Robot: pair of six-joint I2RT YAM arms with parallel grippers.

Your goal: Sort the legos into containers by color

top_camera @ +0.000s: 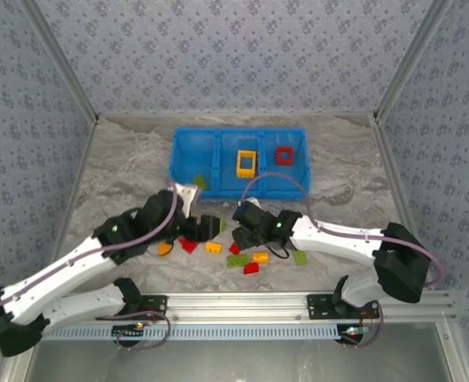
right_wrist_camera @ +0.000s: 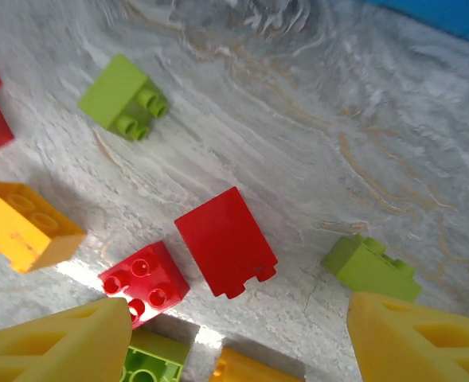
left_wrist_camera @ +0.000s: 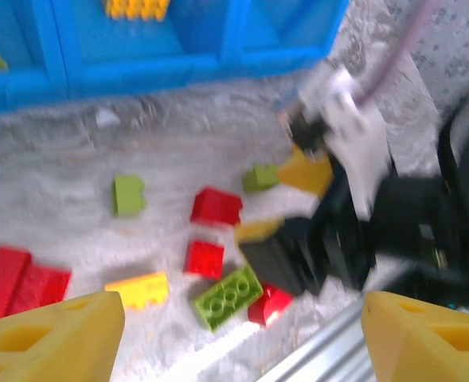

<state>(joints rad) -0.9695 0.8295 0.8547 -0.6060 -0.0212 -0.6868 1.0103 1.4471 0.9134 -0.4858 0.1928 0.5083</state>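
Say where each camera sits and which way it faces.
Top external: above and behind the bases, looking down at the table; left arm and right arm show.
Left wrist: on its arm, facing across the bricks to the blue bin; left fingers at bottom corners.
Right wrist: on its arm, facing steeply down on bricks; right fingers at bottom corners.
Shared: top external and left wrist both show the bin's yellow frame.

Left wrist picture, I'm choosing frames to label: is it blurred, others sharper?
Left wrist view: blurred, worst on the black right arm, the long bright blue plastic bin soft. Right wrist view: sharp, studs on the red plastic brick clear. Top external view: sharp.
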